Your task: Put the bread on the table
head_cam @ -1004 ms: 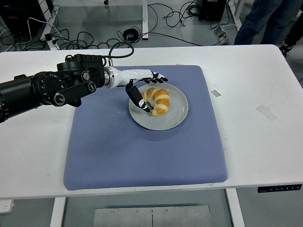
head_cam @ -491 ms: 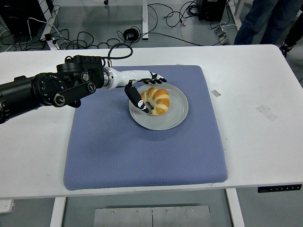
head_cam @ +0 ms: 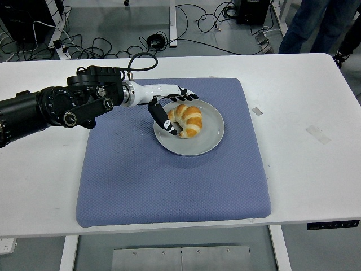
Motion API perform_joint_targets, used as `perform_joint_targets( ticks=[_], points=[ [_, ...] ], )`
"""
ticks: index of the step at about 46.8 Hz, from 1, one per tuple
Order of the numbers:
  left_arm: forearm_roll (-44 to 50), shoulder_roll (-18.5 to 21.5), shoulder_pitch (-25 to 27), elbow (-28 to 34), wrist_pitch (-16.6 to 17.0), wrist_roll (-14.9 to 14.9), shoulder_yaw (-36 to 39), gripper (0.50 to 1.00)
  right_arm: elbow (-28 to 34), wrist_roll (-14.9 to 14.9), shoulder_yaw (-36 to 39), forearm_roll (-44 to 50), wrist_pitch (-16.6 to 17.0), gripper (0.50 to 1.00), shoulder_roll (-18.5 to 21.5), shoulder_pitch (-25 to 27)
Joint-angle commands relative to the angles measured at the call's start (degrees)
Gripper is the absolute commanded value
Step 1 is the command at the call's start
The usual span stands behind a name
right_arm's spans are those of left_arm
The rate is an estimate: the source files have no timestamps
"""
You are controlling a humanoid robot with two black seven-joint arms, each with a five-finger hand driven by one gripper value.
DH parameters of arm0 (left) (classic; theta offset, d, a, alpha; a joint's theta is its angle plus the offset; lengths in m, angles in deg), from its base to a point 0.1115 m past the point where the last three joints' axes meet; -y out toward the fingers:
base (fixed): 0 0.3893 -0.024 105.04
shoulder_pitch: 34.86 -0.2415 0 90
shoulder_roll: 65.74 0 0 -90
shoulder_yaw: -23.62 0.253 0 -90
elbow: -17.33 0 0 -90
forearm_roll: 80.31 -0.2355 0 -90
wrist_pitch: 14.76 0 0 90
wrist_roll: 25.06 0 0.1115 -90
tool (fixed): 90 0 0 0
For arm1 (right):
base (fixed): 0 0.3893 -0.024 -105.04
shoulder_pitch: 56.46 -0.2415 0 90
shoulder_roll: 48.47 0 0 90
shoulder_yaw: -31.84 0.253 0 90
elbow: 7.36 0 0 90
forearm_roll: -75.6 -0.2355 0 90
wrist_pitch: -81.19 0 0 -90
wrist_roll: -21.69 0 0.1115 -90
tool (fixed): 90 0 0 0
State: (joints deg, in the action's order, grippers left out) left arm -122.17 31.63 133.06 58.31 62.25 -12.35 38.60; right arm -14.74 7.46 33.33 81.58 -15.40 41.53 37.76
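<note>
Left hand (head_cam: 171, 107) barely shifted since a second ago; fingers almost fully open at bread (head_cam: 186, 119), not yet gripped; bread unlifted from plate (head_cam: 208, 141).

Bright even overhead light; soft faint shadows; sharp focus; no glare or blur.

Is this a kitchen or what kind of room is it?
Probably a robot lab, not a kitchen. Black cables lie tangled on the floor behind the white table, and a robot's left hand reaches for the bread on a plate.
</note>
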Motion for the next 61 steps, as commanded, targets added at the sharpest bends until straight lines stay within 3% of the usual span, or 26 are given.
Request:
perform_joint_targets(
  ticks=[1, 34, 42, 57, 61],
  points=[
    [0.0, -0.1, 0.0, 0.1, 0.0, 0.0, 0.0, 0.978, 0.0, 0.0, 0.0, 0.0, 0.0, 1.0, 0.0, 0.0],
    [-0.1, -0.7, -0.1, -1.3, -0.6, 0.0, 0.1, 0.977, 0.0, 0.0, 0.0, 0.0, 0.0, 1.0, 0.0, 0.0],
    [-1.1, -0.9, -0.1, -1.5, -0.5, 2.8, 0.4, 0.971, 0.0, 0.0, 0.0, 0.0, 0.0, 1.0, 0.0, 0.0],
    [-5.0, -2.0, -0.8, -2.4, 0.2, 4.8, 1.2, 0.868, 0.0, 0.0, 0.0, 0.0, 0.0, 1.0, 0.0, 0.0],
    [-5.0, -2.0, -0.8, -2.5, 0.2, 4.8, 1.3, 0.819, 0.0, 0.0, 0.0, 0.1, 0.0, 1.0, 0.0, 0.0]
  ],
)
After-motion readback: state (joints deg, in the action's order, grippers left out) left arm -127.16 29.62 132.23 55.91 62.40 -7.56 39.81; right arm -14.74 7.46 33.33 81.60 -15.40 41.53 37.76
